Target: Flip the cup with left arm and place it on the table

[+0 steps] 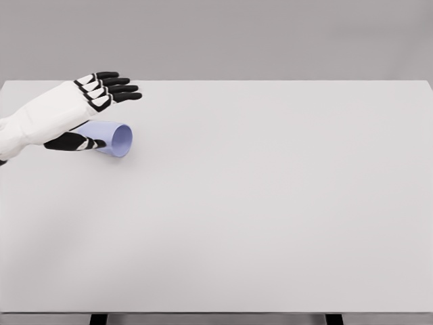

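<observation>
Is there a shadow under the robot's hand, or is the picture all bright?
In the head view the light is soft and even, with no glare; only a faint shadow lies on the table beside the cup under the left hand, and everything looks sharp.

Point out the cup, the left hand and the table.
cup (pixel 120 140): head view, on the inside of its open mouth, facing right.
left hand (pixel 86 108): head view, on the white back of the hand above the cup.
table (pixel 270 203): head view, on its bare white top.
</observation>
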